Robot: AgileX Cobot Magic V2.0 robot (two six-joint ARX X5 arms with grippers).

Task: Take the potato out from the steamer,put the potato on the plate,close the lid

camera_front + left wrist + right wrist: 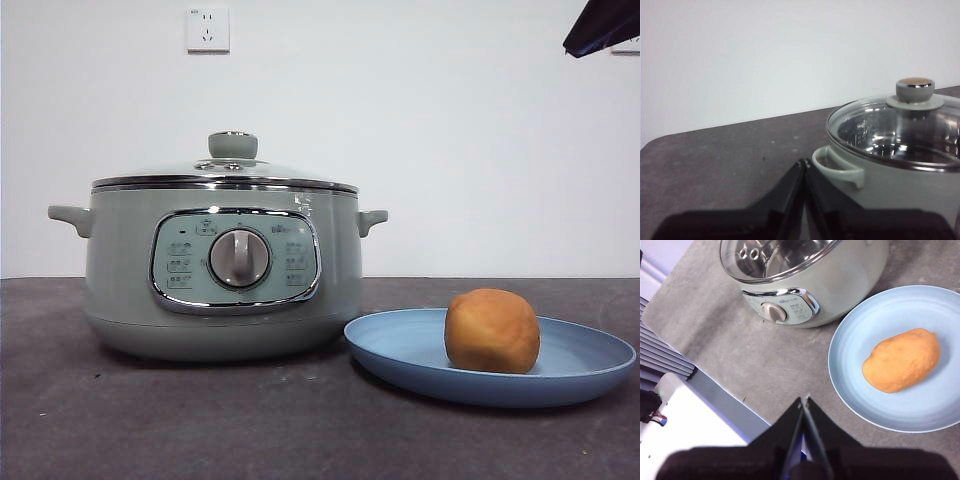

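Potato (491, 330) rests on our plate (590, 372), lid (226, 173) apparently seated; both grippers (804, 165) (804, 401) pinched shut, empty. Only a careless retreat could nudge things.

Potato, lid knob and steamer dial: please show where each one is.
potato (491, 331), front view, middle of its side.
lid knob (233, 145), front view, knob's side.
steamer dial (239, 258), front view, dial centre.

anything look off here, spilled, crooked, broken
Nothing stands out. The lid sits level on the steamer, the potato rests whole on the plate beside it, and no spill shows on the table. Both grippers are shut and clear of everything.
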